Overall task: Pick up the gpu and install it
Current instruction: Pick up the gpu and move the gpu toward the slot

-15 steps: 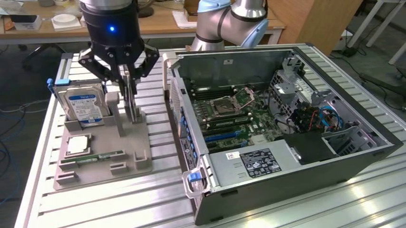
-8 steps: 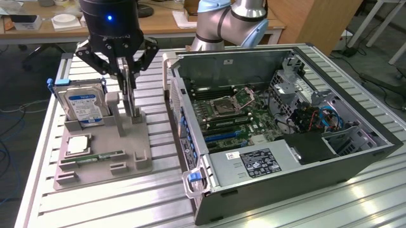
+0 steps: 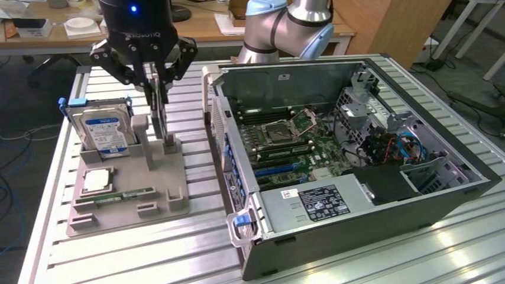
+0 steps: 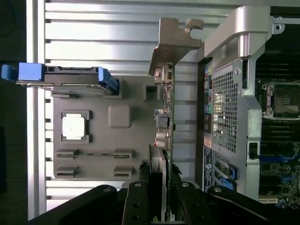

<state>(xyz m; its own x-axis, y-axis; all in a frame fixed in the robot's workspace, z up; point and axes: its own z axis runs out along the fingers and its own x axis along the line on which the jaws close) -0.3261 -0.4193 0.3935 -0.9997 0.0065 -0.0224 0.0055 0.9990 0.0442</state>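
Note:
The gpu is a thin dark card seen edge-on, standing upright over the grey parts tray. My gripper comes down from above and is shut on the card's upper edge. In the wrist view the gpu runs out from between my gripper's two black fingers, with its silver end bracket at the far end. The card's lower edge is at its holder on the tray; I cannot tell whether it has lifted clear. The open computer case lies at the exterior view's right.
A silver hard drive with a blue label stands in the tray beside the card. A CPU and a green RAM stick lie in the tray. The case's near wall rises close to the tray's edge. The motherboard is exposed.

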